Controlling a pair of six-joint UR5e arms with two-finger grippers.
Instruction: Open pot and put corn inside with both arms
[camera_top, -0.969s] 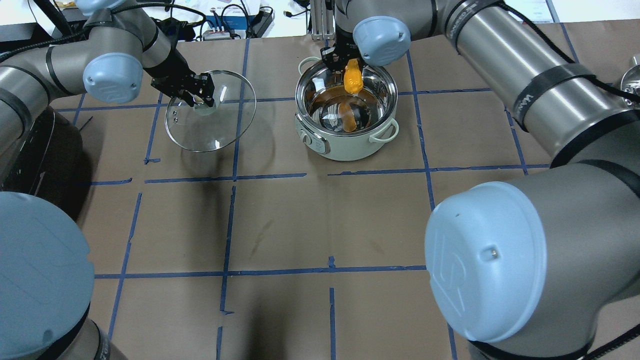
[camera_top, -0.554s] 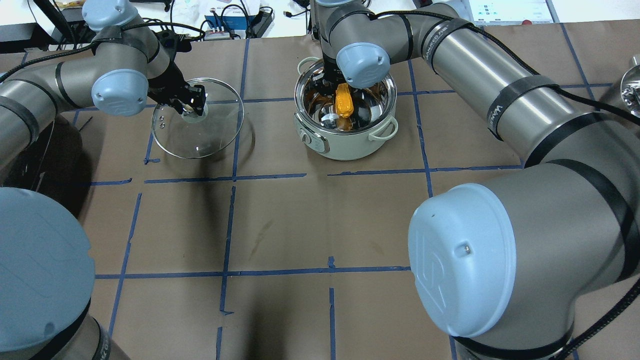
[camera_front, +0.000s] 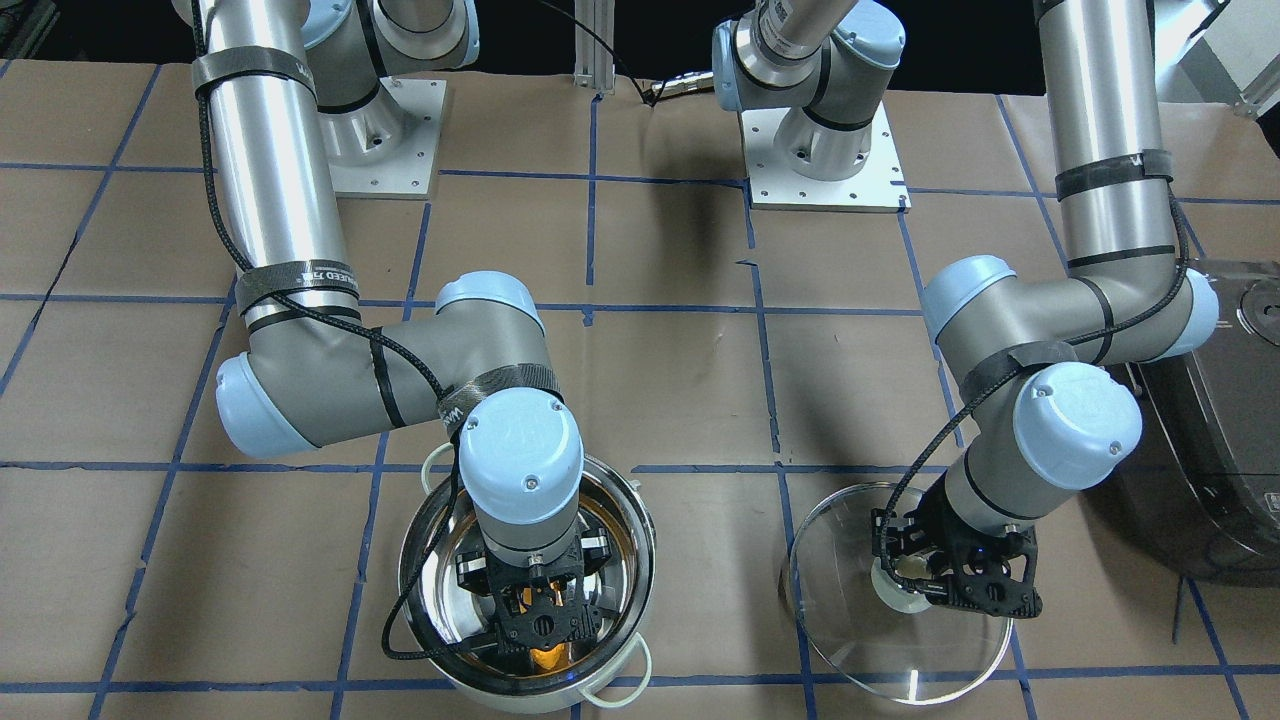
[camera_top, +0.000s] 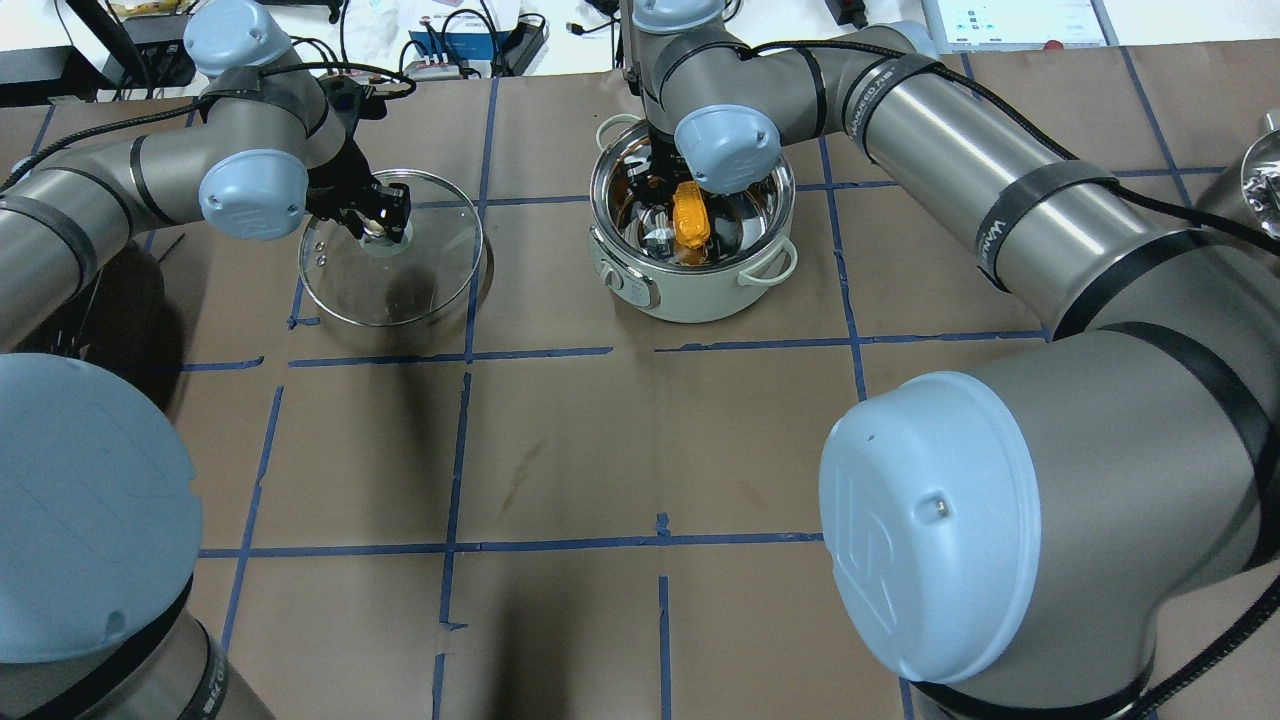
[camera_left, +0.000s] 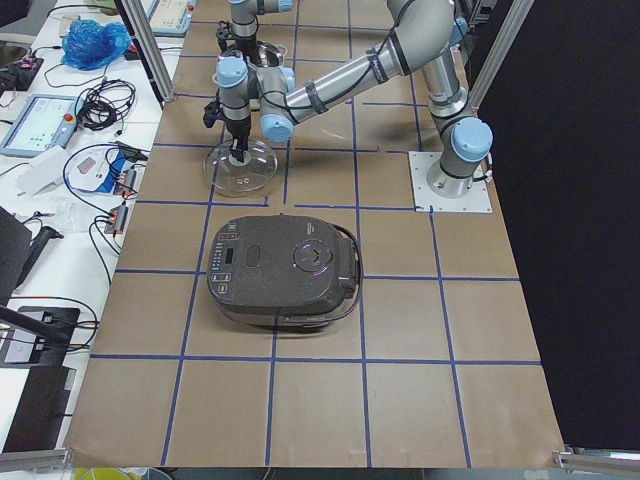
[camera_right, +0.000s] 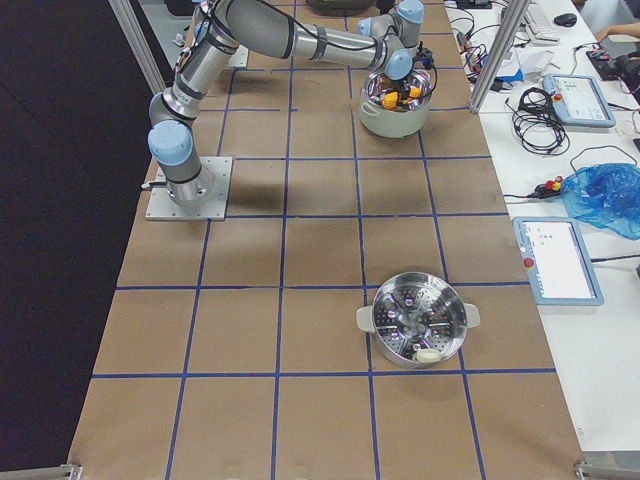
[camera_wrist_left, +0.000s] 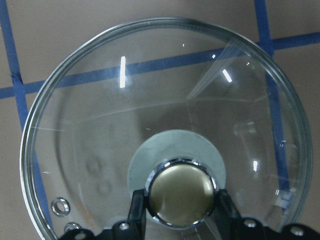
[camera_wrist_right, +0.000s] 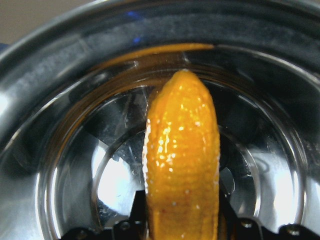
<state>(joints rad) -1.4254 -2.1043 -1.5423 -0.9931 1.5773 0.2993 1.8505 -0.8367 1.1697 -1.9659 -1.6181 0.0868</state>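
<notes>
The steel pot (camera_top: 700, 285) stands open at the table's far middle. My right gripper (camera_top: 668, 200) reaches down inside it, starting to let go of the orange corn cob (camera_top: 690, 220); the right wrist view shows the corn (camera_wrist_right: 182, 165) between the fingers, above the pot's shiny bottom (camera_wrist_right: 110, 185). The glass lid (camera_top: 390, 262) hangs low over the table to the pot's left. My left gripper (camera_top: 380, 215) is shut on the lid's knob (camera_wrist_left: 181, 192), with the lid (camera_wrist_left: 165, 100) beneath it. In the front view the pot (camera_front: 430, 560), the lid (camera_front: 850, 640) and the left gripper (camera_front: 950, 585) show along the near edge.
A dark grey rice cooker (camera_left: 285, 270) sits at the robot's left end of the table. A steel steamer basket (camera_right: 420, 320) stands toward the right end. Blue tape lines grid the brown table cover. Cables and boxes lie beyond the far edge.
My right gripper has lowered the corn from above the rim down into the pot. My left gripper has carried the lid left and down toward the table.
</notes>
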